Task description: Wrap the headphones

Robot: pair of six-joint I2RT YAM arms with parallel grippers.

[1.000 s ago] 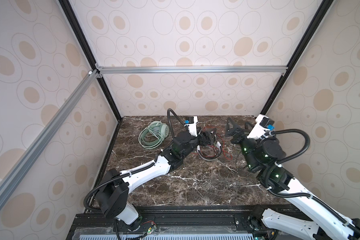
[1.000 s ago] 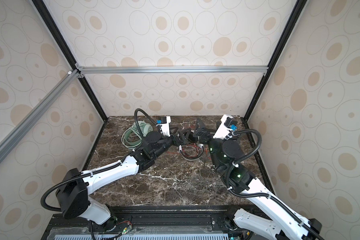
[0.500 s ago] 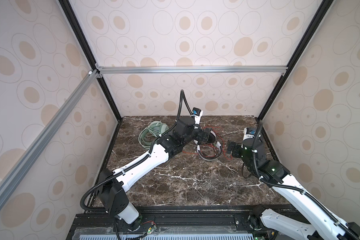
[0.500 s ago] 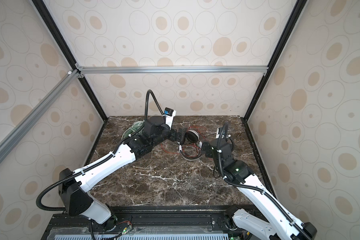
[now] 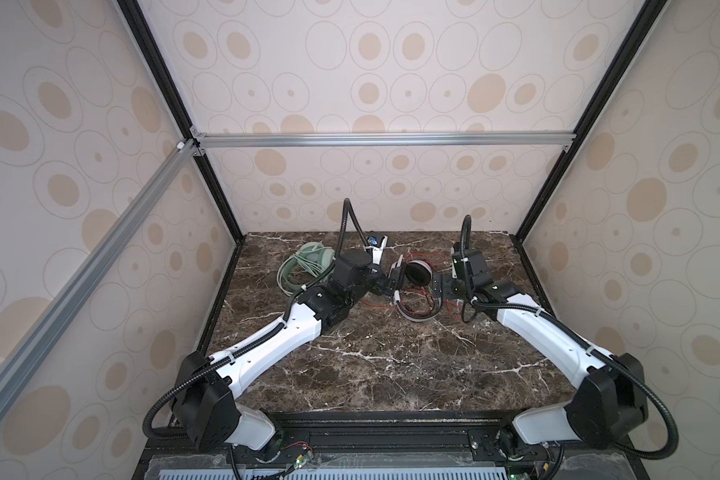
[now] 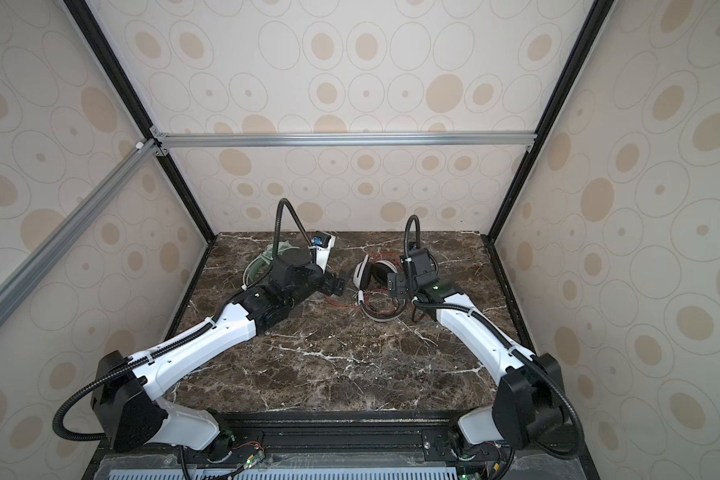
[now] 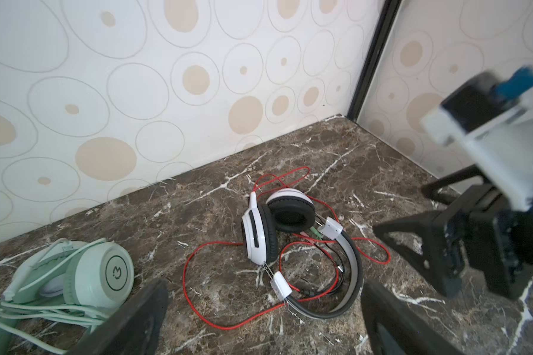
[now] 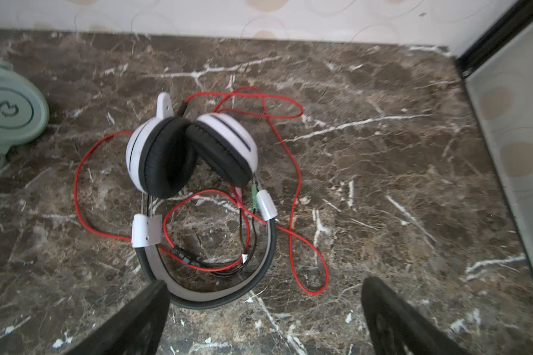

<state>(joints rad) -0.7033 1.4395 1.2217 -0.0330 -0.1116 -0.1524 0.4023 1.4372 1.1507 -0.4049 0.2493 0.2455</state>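
Observation:
The white-and-black headphones (image 5: 413, 279) (image 6: 371, 275) (image 7: 260, 235) (image 8: 191, 153) lie on the marble table with the ear cups together. Their grey headband (image 8: 216, 295) points toward the front. The thin red cable (image 7: 187, 276) (image 8: 293, 172) sprawls loose around them. The mint green headphones (image 5: 310, 266) (image 6: 262, 262) (image 7: 86, 276) (image 8: 8, 107) lie at the back left, their pale cable bundled against them. My left gripper (image 5: 386, 284) (image 6: 338, 285) (image 7: 262, 285) stands open just left of the white pair. My right gripper (image 5: 443, 287) (image 6: 398, 285) (image 8: 265, 284) stands open just right of it, above the headband. Neither holds anything.
The brown marble table (image 5: 391, 365) (image 6: 333, 361) is closed in by patterned walls at the back and both sides. Black frame posts (image 7: 370, 58) (image 8: 499, 30) stand in the back corners. The right gripper's body (image 7: 443, 242) shows in the left wrist view.
The right arm has come down from a raised pose and now holds its gripper low beside the white pair. The left arm has shifted; its gripper has moved left of the ear cups. Both stay open.

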